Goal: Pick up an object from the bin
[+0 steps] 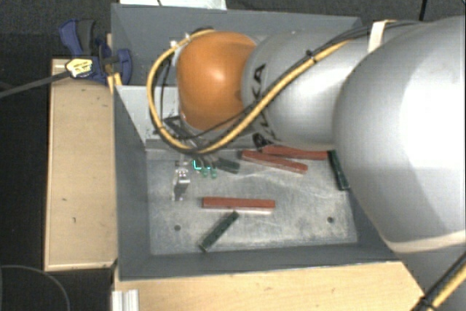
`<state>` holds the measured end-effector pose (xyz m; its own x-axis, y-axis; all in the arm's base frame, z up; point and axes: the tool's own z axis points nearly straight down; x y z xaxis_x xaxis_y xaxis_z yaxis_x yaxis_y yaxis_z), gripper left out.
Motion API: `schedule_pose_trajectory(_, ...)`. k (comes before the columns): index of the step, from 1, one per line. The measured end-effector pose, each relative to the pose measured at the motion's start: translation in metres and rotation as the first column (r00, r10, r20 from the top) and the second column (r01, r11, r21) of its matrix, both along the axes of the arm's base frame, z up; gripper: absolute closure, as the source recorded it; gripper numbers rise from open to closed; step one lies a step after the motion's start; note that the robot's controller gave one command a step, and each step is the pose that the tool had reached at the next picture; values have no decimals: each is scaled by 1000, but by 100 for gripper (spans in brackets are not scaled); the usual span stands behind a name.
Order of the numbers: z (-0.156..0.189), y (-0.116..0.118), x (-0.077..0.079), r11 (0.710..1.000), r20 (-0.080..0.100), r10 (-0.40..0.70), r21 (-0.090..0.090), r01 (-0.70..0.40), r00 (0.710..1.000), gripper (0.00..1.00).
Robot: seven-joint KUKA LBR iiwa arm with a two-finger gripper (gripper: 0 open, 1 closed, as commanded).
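Your arm (pixel 408 135) comes in from the right and covers the far and right parts of the bin (pixel 132 215). Its orange cover (pixel 211 80) hangs over the bin's far left part, with a yellow cable (pixel 151 91) looped round the cover's left side. Below the cover, the end effector (pixel 180 184) is low over the left part of the bin floor, close to the far wall. Only a small metal part of it shows from under the cover, so you cannot tell how far it is open or whether it has hold of anything. Nearest to it on the right is a short dark piece (pixel 227 165), just beside two small green lights on the wrist. A little nearer to you and to the right, a red bar (pixel 239 204) lies flat, running left to right, apart from the end effector. Just on the near side of that bar, a green bar (pixel 218 231) lies at a slant, its far end close under the red bar. Farther right, a red pair (pixel 280 156) of bars lies together along the arm's edge, partly under it. At the right of the floor, a dark stick (pixel 338 171) runs near to far beside the arm's body.
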<state>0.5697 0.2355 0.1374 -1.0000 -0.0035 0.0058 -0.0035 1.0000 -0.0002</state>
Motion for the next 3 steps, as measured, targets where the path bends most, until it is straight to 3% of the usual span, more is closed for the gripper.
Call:
schedule_pose_trajectory(1, 2, 0, 1, 1000, 3, -1, 0, 1, 1000, 0)
schedule_pose_trajectory(2, 38, -12, -3, 997, 3, 74, 0, -74, 997, 0)
schedule_pose_trajectory(3, 25, -44, -40, 983, 22, 181, 3, -181, 983, 0)
